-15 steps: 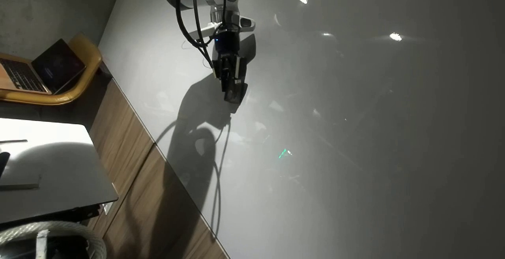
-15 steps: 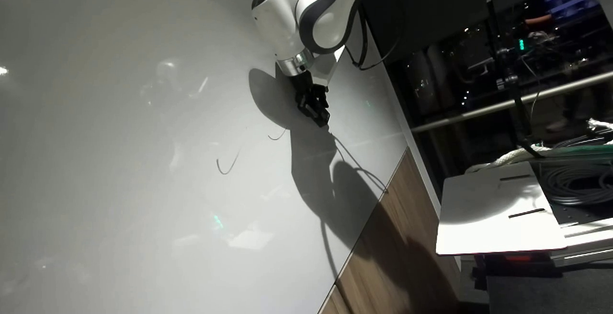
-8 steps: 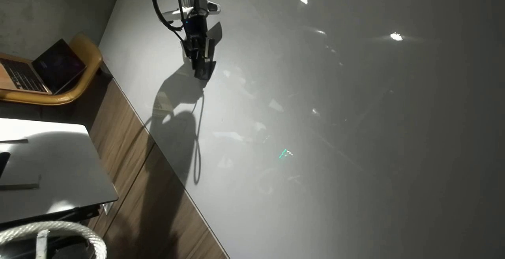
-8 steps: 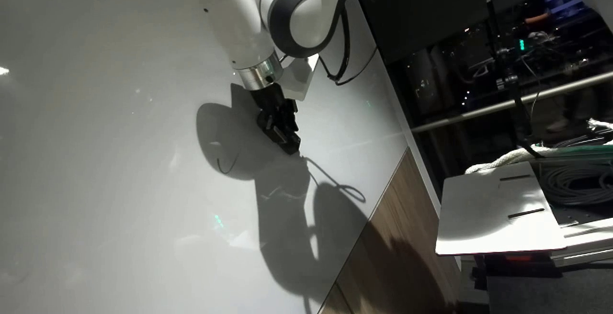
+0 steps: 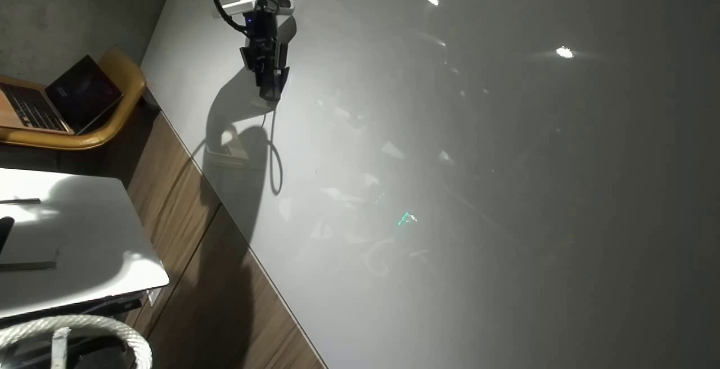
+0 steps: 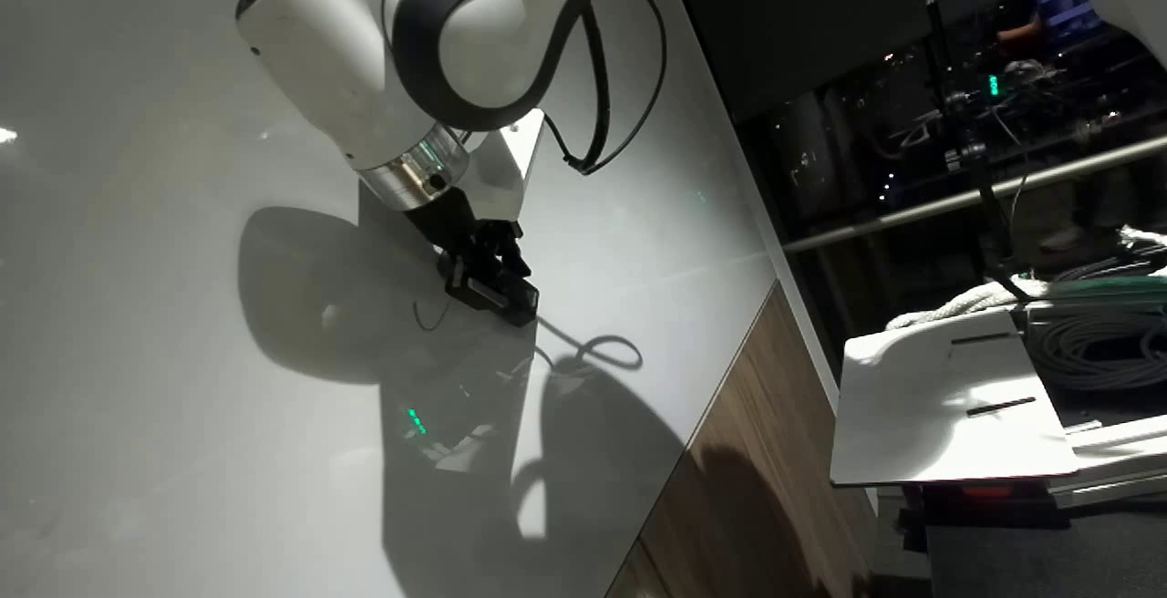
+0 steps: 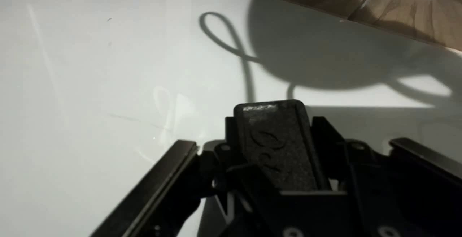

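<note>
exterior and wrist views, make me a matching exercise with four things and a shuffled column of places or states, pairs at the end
Things
1. dark block
2. laptop
3. curved mark
4. rope

Places or states
A. open, on a yellowish chair
B. whitish, with twisted strands
C. clamped in the end effector
D. thin and dark, on the white surface

Right pairs: 1-C, 2-A, 3-D, 4-B
</note>
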Motion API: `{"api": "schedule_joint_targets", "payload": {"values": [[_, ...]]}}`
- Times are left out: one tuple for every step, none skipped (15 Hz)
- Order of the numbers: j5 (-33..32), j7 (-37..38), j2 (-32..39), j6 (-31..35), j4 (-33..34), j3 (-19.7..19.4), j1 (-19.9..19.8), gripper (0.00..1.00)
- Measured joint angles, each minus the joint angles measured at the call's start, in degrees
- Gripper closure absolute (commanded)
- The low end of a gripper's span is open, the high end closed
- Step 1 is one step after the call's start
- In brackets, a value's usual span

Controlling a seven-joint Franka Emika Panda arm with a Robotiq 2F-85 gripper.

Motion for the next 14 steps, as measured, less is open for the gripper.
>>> {"api": "schedule_joint_targets", "payload": {"values": [[0.0, -0.2, 1.3, -1.8, 2.1, 0.0, 0.9, 0.72], [0.0, -0.5, 2.5, -3.1, 4.0, 0.0, 2.0, 0.72], [0.0, -0.7, 3.8, -4.2, 6.0, 0.1, 3.1, 0.72], [0.0, -0.9, 5.2, -4.9, 8.0, 0.1, 4.4, 0.72], [0.0, -1.1, 6.6, -5.2, 10.0, 0.1, 5.8, 0.72], [-0.1, -1.2, 8.2, -5.3, 11.9, 0.2, 7.1, 0.72], [-0.1, -1.5, 9.8, -5.3, 13.9, 0.2, 8.5, 0.72], [-0.2, -1.8, 11.4, -5.4, 15.8, 0.1, 9.7, 0.72], [-0.2, -2.2, 12.8, -5.5, 17.7, 0.0, 10.7, 0.72], [-0.2, -2.6, 14.0, -6.0, 19.3, -0.3, 11.4, 0.72], [-0.1, -3.1, 14.9, -7.1, 20.7, -0.6, 11.9, 0.72], [0.2, -3.8, 15.5, -8.1, 21.9, -0.9, 12.2, 0.72], [0.5, -4.4, 15.9, -9.0, 22.8, -1.1, 12.3, 0.72], [0.9, -4.9, 16.0, -9.8, 23.4, -1.3, 12.3, 0.72]]}}
